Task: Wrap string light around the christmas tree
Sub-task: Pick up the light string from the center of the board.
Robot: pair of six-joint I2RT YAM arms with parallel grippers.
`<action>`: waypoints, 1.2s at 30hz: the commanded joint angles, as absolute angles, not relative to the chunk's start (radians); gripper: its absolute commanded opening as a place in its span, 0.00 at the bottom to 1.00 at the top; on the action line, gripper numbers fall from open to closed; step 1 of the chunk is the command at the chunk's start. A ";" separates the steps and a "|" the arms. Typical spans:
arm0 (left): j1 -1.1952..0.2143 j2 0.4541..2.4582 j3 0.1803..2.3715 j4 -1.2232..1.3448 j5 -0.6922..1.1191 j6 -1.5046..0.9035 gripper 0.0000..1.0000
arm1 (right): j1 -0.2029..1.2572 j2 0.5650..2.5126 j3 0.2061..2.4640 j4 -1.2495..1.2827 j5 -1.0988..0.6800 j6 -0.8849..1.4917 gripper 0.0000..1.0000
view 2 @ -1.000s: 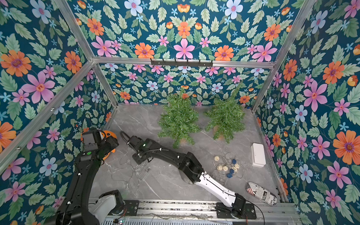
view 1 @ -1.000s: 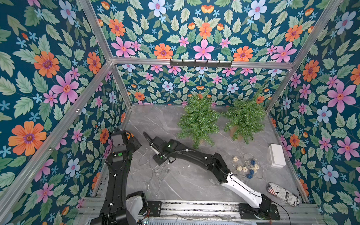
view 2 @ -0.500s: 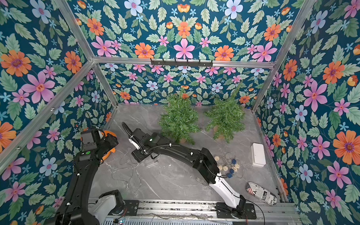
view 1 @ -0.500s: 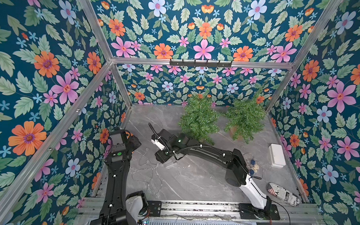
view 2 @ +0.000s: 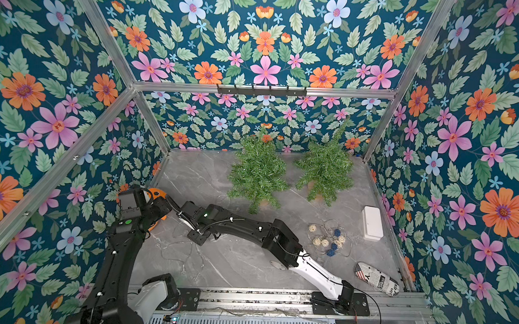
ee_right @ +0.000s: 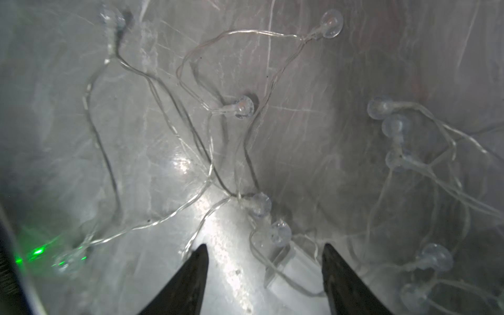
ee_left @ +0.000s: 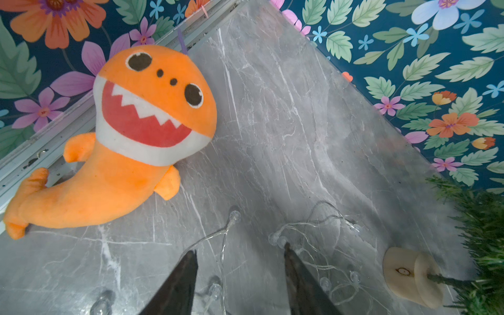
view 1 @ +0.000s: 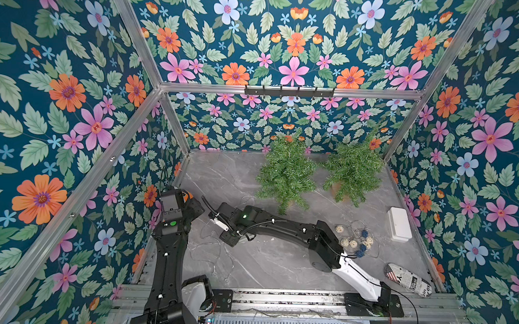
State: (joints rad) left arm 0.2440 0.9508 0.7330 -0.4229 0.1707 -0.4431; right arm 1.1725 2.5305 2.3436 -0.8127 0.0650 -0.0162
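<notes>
Where the clear-bulbed string light (ee_right: 242,106) sprawls across the grey marble worktop (ee_left: 286,109), the right hand (ee_right: 264,244) hangs open. So does the left hand (ee_left: 240,247).

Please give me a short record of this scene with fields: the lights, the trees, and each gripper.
string light: loose on the table, wound on no tree
christmas trees: two, side by side, no lights on them
left gripper: open, above the string light
right gripper: open, close above the string light
</notes>
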 commanded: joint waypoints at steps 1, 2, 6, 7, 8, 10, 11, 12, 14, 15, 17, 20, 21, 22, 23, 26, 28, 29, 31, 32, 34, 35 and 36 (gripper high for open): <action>0.245 0.945 0.727 -0.410 0.181 -0.437 0.53 | 1.171 2.564 2.384 -0.844 0.163 -0.123 0.67; 0.244 0.945 0.726 -0.408 0.183 -0.436 0.54 | 1.169 2.578 2.398 -0.844 0.169 -0.134 0.67; 0.245 0.944 0.725 -0.400 0.192 -0.440 0.53 | 1.160 2.613 2.477 -0.898 0.173 -0.139 0.49; 0.244 0.945 0.724 -0.402 0.192 -0.439 0.53 | 1.160 2.595 2.471 -0.900 0.148 -0.132 0.39; 0.245 0.943 0.728 -0.404 0.195 -0.438 0.53 | 1.160 2.570 2.453 -0.896 0.118 -0.125 0.32; 0.244 0.941 0.739 -0.416 0.195 -0.433 0.53 | 1.159 2.508 2.418 -0.892 0.062 -0.100 0.23; 0.245 0.939 0.747 -0.422 0.195 -0.429 0.53 | 1.158 2.472 2.395 -0.890 0.033 -0.083 0.19; 0.245 0.937 0.757 -0.428 0.195 -0.427 0.52 | 1.155 2.437 2.373 -0.889 0.009 -0.066 0.16; 0.245 0.933 0.778 -0.443 0.199 -0.421 0.52 | 1.145 2.356 2.316 -0.865 -0.048 -0.023 0.11; 0.244 0.931 0.787 -0.448 0.203 -0.419 0.52 | 1.140 2.321 2.287 -0.855 -0.070 -0.007 0.10; 0.244 0.931 0.806 -0.456 0.222 -0.416 0.51 | 1.129 2.254 2.220 -0.821 -0.106 0.017 0.10; 0.241 0.931 0.811 -0.449 0.249 -0.413 0.51 | 1.120 2.233 2.173 -0.806 -0.122 0.020 0.15; 0.238 0.930 0.806 -0.443 0.250 -0.413 0.51 | 1.118 2.248 2.176 -0.816 -0.116 0.013 0.19; 0.238 0.930 0.796 -0.436 0.250 -0.414 0.51 | 1.117 2.272 2.185 -0.833 -0.105 0.001 0.25; 0.237 0.931 0.788 -0.430 0.250 -0.416 0.51 | 1.116 2.292 2.195 -0.844 -0.096 -0.009 0.32; 0.236 0.928 0.770 -0.423 0.256 -0.419 0.51 | 1.117 2.343 2.222 -0.854 -0.073 -0.046 0.51; 0.236 0.927 0.763 -0.419 0.252 -0.417 0.51 | 1.115 2.378 2.244 -0.854 -0.049 -0.063 0.58; 0.234 0.927 0.758 -0.416 0.253 -0.416 0.51 | 1.115 2.397 2.260 -0.854 -0.035 -0.075 0.60; 0.234 0.927 0.752 -0.408 0.257 -0.418 0.51 | 1.114 2.432 2.289 -0.855 -0.013 -0.096 0.61; 0.235 0.929 0.748 -0.403 0.262 -0.420 0.51 | 1.112 2.452 2.306 -0.858 -0.009 -0.105 0.61; 0.232 0.931 0.744 -0.397 0.265 -0.420 0.51 | 1.109 2.487 2.338 -0.872 -0.013 -0.121 0.61; 0.233 0.930 0.744 -0.396 0.264 -0.420 0.51 | 1.109 2.503 2.351 -0.877 -0.017 -0.130 0.61; 0.233 0.929 0.741 -0.396 0.262 -0.418 0.51 | 1.107 2.517 2.361 -0.883 -0.020 -0.134 0.60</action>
